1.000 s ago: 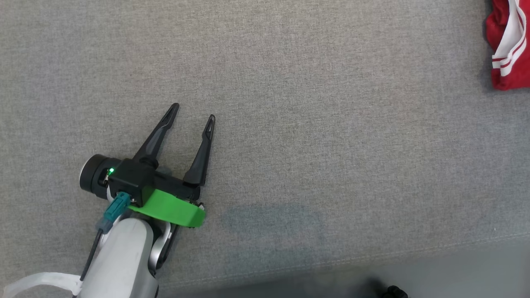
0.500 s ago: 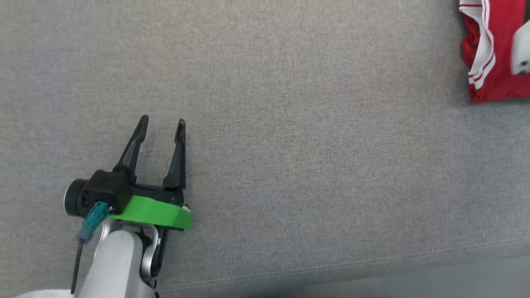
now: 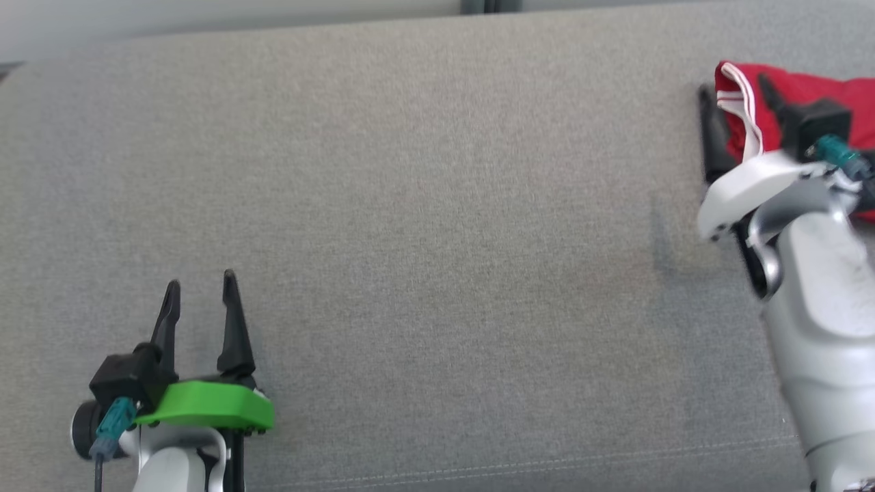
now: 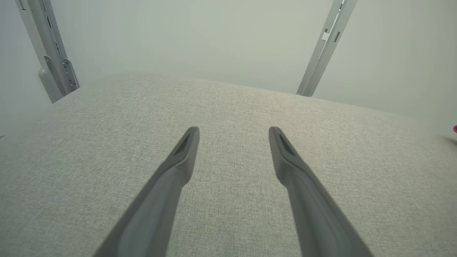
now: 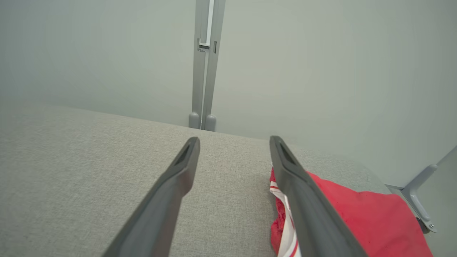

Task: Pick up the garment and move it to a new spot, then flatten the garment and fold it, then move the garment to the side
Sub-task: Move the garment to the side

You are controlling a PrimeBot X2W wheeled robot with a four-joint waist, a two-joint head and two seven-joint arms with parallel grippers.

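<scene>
Red garment at the far right edge of the grey fabric tabletop (image 3: 437, 205), both pincers spread

The red garment (image 3: 854, 89), trimmed with white stripes, lies folded up. The right pincer (image 3: 733, 83) stands open astride the garment's left edge, one finger over the red cloth, the other over bare fabric just beside it, gripping nothing. The left pincer (image 3: 202, 279), also open and empty, sits well apart from the garment, to its left and nearer the robot.

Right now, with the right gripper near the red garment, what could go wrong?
1. The right gripper stands open with just one finger over the edge of the garment, so closing may catch only the white trim, or nothing.
2. The garment lies near the end of the grey surface; a push could slide it off.
</scene>
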